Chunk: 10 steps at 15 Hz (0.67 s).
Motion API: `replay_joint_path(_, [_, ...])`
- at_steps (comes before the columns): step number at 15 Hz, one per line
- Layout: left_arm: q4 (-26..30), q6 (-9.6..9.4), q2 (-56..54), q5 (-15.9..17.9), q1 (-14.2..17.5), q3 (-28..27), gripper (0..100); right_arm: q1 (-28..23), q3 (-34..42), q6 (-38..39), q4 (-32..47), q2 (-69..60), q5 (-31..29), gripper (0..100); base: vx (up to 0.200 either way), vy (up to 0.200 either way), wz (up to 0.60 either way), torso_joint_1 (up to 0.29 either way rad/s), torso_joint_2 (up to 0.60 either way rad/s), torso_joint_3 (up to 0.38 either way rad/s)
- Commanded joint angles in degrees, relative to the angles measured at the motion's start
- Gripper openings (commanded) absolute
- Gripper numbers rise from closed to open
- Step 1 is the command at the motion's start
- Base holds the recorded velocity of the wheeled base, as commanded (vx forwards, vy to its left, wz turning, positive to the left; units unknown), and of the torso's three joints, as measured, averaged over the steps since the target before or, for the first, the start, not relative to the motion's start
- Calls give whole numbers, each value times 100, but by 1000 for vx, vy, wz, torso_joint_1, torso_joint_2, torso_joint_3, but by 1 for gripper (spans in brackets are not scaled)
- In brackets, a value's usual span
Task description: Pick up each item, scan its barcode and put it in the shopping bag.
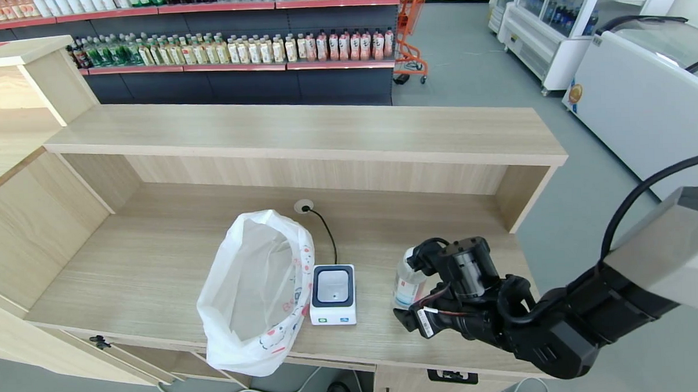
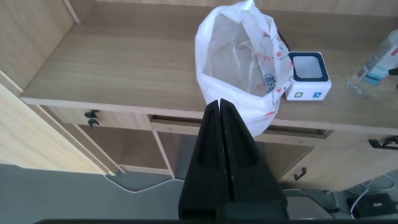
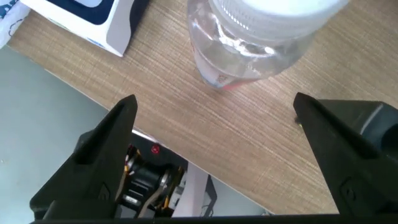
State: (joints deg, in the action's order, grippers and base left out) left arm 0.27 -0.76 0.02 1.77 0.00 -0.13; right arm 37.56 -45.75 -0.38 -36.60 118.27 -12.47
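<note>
A clear plastic bottle with a white cap and a red-and-white label stands upright on the wooden counter, right of the scanner. My right gripper hovers open just over and beside the bottle, one finger on each side, not touching it. The white barcode scanner sits at the counter's middle. To its left stands the white shopping bag, mouth open, hanging slightly over the front edge. My left gripper is shut on nothing, held high in front of the counter.
A black cable runs from the scanner to a grommet at the back. A raised shelf and side panels wall the counter in. Bare counter lies left of the bag. Drawers sit below the front edge.
</note>
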Motion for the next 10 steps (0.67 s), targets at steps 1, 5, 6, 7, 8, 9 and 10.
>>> replay_joint_path(1, [0,5,6,-1,0,5,0,-3,-39,-85,-146,266,-54,100,0,0,0,0,0,0])
replay_joint_path(5, [0,5,6,-1,0,-4,0,-12,-241,-208,-366,530,-80,100,0,0,0,0,0,0])
replay_joint_path(6, [0,-4,-2,-1,0,5,0,-12,-329,-208,-375,609,-80,100,0,0,0,0,0,0])
replay_joint_path(7, [0,-4,6,-1,0,-4,0,-12,-347,-208,-383,627,-80,100,0,0,0,0,0,0])
replay_joint_path(8, [0,-4,-2,-1,0,5,0,-3,-399,-217,-533,723,-80,100,0,0,0,0,0,0])
replay_joint_path(9, [0,-4,6,-1,0,5,0,-3,-435,-217,-621,785,-80,100,0,0,0,0,0,0])
replay_joint_path(10, [0,5,-2,-1,0,5,0,-3,-505,-226,-691,864,-80,100,0,0,0,0,0,0])
